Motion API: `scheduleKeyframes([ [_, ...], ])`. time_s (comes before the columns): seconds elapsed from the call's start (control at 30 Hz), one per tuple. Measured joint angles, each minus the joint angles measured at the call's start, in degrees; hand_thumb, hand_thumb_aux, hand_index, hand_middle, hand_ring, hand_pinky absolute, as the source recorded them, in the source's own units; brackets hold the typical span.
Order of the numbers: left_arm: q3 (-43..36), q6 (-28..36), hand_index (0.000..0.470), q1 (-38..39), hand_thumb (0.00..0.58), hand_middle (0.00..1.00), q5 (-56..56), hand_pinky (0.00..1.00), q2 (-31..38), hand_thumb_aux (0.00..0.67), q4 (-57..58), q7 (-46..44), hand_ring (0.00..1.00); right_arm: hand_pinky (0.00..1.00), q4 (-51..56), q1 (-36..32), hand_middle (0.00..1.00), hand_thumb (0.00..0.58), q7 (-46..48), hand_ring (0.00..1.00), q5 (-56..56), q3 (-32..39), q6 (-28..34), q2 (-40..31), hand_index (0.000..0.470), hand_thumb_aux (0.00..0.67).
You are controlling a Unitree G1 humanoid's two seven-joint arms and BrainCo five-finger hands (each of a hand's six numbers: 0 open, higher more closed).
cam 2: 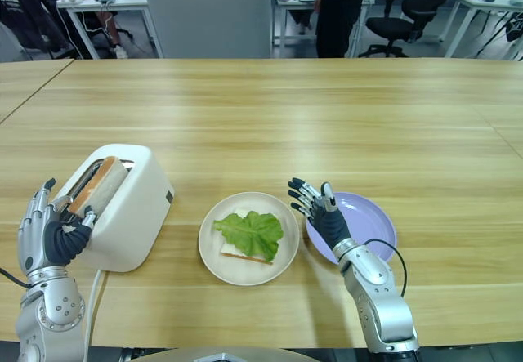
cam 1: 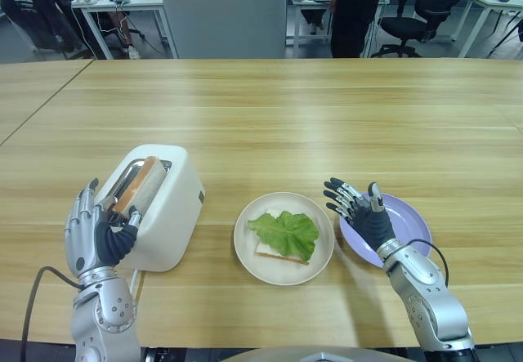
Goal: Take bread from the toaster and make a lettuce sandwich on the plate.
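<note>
Topping slice pending: my left hand (cam 1: 94, 231) is at the toaster's (cam 1: 172, 203) near end, thumb and fingers gripping the near end of the bread slice (cam 1: 139, 184). My right hand (cam 1: 364, 215) hovers splayed and empty beside the cream plate (cam 1: 242, 243) of lettuce (cam 1: 284, 233). Next, I judge: lift straight.

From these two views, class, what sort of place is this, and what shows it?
Probably an office or lab workspace, not a kitchen: white desks and a swivel office chair stand behind the long wooden table, where a toaster is set out.
</note>
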Motion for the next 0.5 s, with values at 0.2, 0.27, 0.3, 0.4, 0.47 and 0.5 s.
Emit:
scheduleKeyframes([
  [0.2,0.92,-0.25,0.46,-3.55,0.58,0.58,-4.13,0.58,-1.4,0.67,-0.23,1.28,0.58,0.0,1.76,-0.18,0.0,0.0,0.0,0.0,-0.49,0.02,-0.8,0.32,0.0,0.0],
  [0.27,2.35,-0.29,0.46,-6.77,0.58,1.0,-6.02,1.0,-1.94,0.67,-1.08,2.46,1.0,0.0,2.04,-0.31,0.0,0.0,-0.01,0.0,-0.5,-0.01,-1.05,0.49,0.0,0.0],
  [0.3,2.98,-0.33,0.46,-8.68,0.58,1.0,-6.95,1.0,-2.02,0.67,-1.93,3.09,1.0,0.0,2.19,-0.32,0.0,0.0,-0.02,0.0,-0.53,-0.02,-1.15,0.52,0.0,0.0],
  [0.4,4.0,-1.48,0.46,-15.39,0.58,1.0,-9.61,1.0,-2.23,0.67,-2.85,5.17,1.0,0.0,2.77,-0.47,0.0,0.0,-0.04,0.0,-0.65,-0.11,-1.51,0.63,0.0,0.0],
  [0.47,3.99,-2.9,0.46,-18.41,0.58,1.0,-11.34,1.0,-2.66,0.67,-2.75,6.53,1.0,0.0,3.42,-1.02,0.0,0.0,-0.04,0.0,-0.72,-0.06,-1.77,0.74,0.0,0.0],
  [0.5,3.97,-3.88,0.46,-19.73,0.58,1.0,-12.29,1.0,-3.31,0.67,-2.53,7.35,1.0,0.0,3.74,-1.2,0.0,0.0,-0.04,0.0,-0.77,-0.06,-1.94,0.75,0.0,0.0],
])
